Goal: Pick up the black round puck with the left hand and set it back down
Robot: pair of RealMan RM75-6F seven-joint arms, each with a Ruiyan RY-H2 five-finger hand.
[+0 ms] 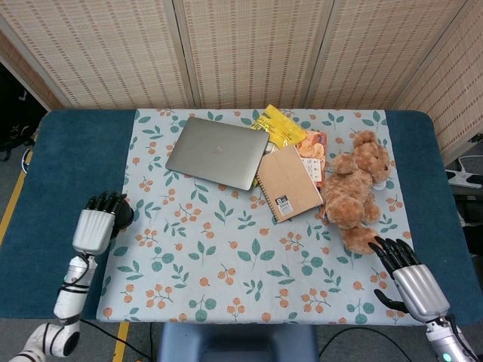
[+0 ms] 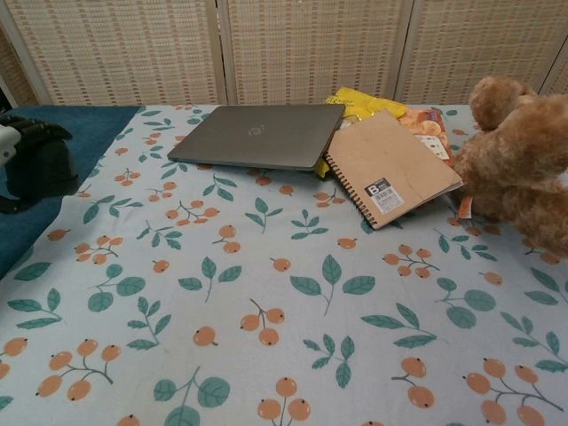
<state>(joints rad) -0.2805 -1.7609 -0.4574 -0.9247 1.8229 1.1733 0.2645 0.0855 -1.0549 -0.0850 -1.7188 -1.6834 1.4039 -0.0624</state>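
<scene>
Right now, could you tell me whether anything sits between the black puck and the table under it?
Nothing visible does. The left hand covers the black puck, which looks at or near the tablecloth's left edge; contact is unclear. The laptop lies well away.

the head view looks down from high above the near edge and takes in the whole table. the chest view sits low and close, facing the far screen. both views share the laptop, notebook and bear.
</scene>
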